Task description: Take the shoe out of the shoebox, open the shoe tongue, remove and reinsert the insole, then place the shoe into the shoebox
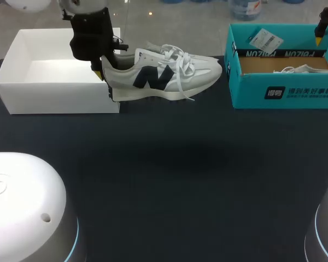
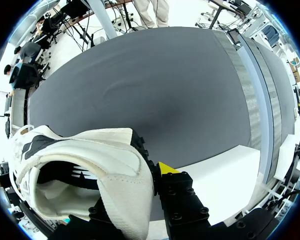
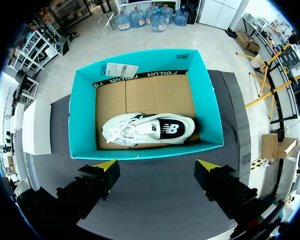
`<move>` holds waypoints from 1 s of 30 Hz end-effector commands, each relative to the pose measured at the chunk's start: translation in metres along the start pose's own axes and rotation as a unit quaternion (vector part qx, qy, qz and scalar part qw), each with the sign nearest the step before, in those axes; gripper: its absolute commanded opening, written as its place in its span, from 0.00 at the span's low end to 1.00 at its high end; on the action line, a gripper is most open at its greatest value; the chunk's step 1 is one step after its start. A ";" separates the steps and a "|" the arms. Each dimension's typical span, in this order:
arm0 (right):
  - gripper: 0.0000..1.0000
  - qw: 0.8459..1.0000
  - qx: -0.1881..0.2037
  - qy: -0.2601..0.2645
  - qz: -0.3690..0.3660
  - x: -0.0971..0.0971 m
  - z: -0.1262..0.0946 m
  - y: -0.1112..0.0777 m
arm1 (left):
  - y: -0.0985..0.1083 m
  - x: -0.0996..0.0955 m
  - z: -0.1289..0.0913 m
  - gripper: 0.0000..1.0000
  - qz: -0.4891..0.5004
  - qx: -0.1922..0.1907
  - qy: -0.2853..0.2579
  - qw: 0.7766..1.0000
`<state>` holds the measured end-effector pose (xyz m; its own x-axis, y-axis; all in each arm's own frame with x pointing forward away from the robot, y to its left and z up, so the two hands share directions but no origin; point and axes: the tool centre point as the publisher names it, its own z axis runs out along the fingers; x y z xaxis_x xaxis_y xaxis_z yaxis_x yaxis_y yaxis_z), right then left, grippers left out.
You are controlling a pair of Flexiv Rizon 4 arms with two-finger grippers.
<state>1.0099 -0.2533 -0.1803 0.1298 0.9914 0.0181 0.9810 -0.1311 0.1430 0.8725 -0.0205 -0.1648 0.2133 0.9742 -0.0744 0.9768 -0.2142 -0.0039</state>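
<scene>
At eleven o'clock on the worktop, the left end effector pinches the heel of a white shoe with a dark side marking. The shoe is held clear of the surface, toe toward three o'clock, just beside a white box. At one o'clock, the right end effector hangs spread above the teal shoebox, where a second shoe lies.

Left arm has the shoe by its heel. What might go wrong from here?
The left gripper grips the shoe only at the heel, with the toe sticking out unsupported, so it may tip or slip. The loose laces hang down its side and might get trapped under the sole when it is set down.
</scene>
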 end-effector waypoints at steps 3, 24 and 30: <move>1.00 1.000 0.000 -0.001 0.001 0.000 0.000 0.000 | 0.001 0.000 -0.002 0.00 0.000 0.000 -0.001 1.000; 1.00 1.000 0.000 -0.001 0.001 0.000 0.000 0.000 | 0.001 0.000 -0.002 0.00 0.000 0.000 -0.001 1.000; 1.00 1.000 0.000 -0.001 0.001 0.000 0.000 0.000 | -0.014 -0.014 -0.009 0.00 -0.006 -0.009 0.001 1.000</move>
<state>1.0099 -0.2533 -0.1803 0.1298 0.9914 0.0181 0.9810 -0.1310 0.1430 0.8673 -0.0276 -0.1604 0.2020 0.9756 -0.0855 0.9790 -0.2035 -0.0089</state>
